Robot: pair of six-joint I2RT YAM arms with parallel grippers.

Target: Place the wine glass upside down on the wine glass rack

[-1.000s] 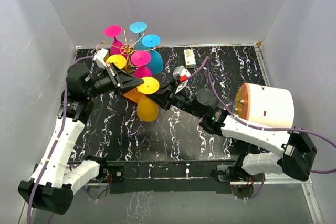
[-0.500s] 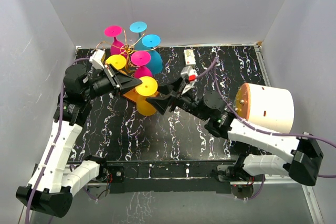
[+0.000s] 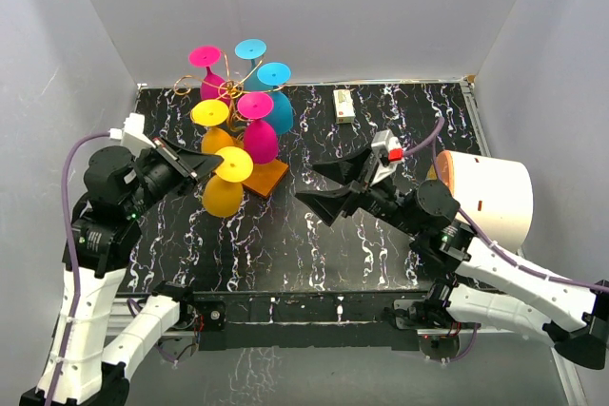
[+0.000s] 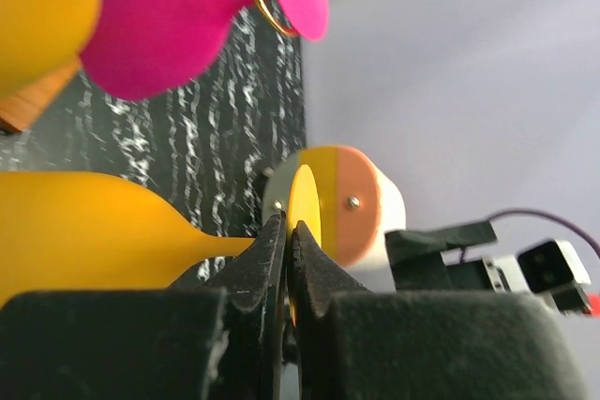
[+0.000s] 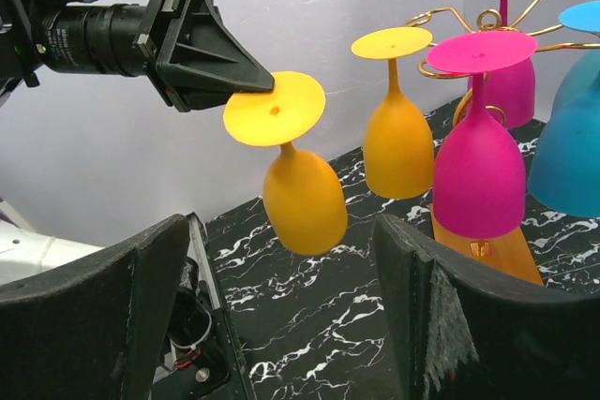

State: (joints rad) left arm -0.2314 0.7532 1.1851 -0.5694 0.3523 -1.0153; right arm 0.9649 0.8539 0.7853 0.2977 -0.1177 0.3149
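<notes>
An upside-down yellow wine glass (image 3: 222,195) hangs above the table just left of the wine glass rack. My left gripper (image 3: 213,164) is shut on the rim of its round foot (image 4: 306,203), with the bowl (image 4: 84,231) below. In the right wrist view the same glass (image 5: 305,199) hangs from the left gripper (image 5: 255,83). My right gripper (image 3: 306,183) stands open to the right of the glass, apart from it, with nothing between its fingers (image 5: 141,274). The rack is gold wire (image 3: 228,92) on an orange-brown base (image 3: 273,176).
Several pink, blue and yellow glasses (image 3: 259,135) hang upside down on the rack's arms (image 5: 441,18). A white cylinder with an orange end (image 3: 485,192) lies at the right. A small white box (image 3: 344,105) sits at the back. Grey walls enclose the table.
My right gripper opened, let go of the yellow glass's stem and drew back to the right. My left gripper carried the glass by its foot to the left, away from the rack's base.
</notes>
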